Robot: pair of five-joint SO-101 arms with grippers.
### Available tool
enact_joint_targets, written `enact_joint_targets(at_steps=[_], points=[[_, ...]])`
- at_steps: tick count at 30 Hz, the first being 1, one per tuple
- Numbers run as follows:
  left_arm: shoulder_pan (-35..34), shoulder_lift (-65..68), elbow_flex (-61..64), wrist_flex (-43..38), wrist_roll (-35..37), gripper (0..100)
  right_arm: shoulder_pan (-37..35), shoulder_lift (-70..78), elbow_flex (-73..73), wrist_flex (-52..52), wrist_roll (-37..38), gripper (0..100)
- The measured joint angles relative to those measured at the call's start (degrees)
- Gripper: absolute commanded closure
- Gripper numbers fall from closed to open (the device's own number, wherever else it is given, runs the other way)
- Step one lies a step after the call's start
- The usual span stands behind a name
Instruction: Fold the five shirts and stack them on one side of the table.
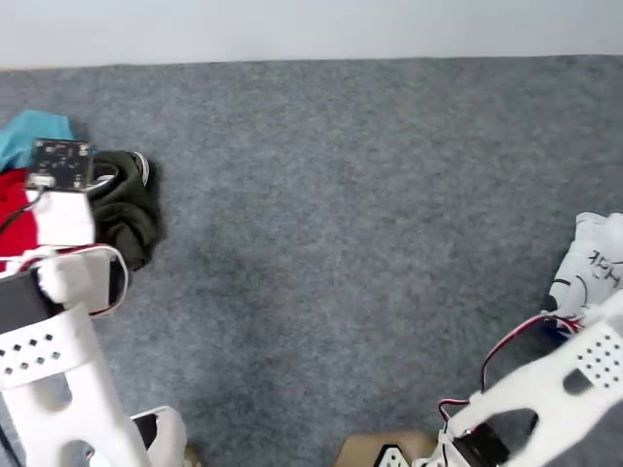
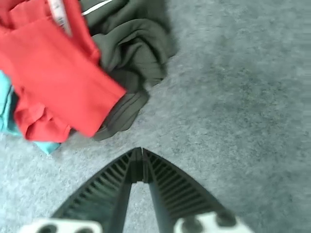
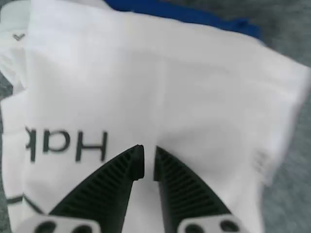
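A loose pile lies at the table's left edge: a red shirt (image 2: 58, 77), a dark olive shirt (image 2: 131, 48) and a teal shirt (image 2: 6, 114) under them. From above they are the red shirt (image 1: 12, 209), the olive shirt (image 1: 127, 204) and the teal shirt (image 1: 34, 131). My left gripper (image 2: 142, 153) is shut and empty over bare carpet, just short of the pile. At the right edge a folded white shirt (image 3: 160, 87) with black print lies on a blue shirt (image 3: 194, 14). My right gripper (image 3: 147, 156) hangs just over the white shirt (image 1: 594, 258), its fingers a narrow slit apart.
Grey carpet (image 1: 350, 224) covers the table between the two shirt groups. The left arm's white body (image 1: 54, 360) stands at the near left and the right arm (image 1: 555, 379) at the near right. A pale wall runs along the far edge.
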Motion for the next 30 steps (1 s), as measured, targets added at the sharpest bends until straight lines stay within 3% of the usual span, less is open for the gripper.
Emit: enact_joint_targets(at_steps=[13, 23, 30], points=[[0.8, 0.0, 0.0, 0.0, 0.0, 99, -4.7, 2.9, -18.9, 2.7, 0.0, 98.3], [0.8, 0.0, 0.0, 0.0, 0.0, 99, -12.7, 12.0, -17.7, 0.9, 0.0, 98.3], [0.8, 0.0, 0.0, 0.0, 0.0, 99, -13.6, 11.4, -20.7, 2.5, 0.0, 98.3]])
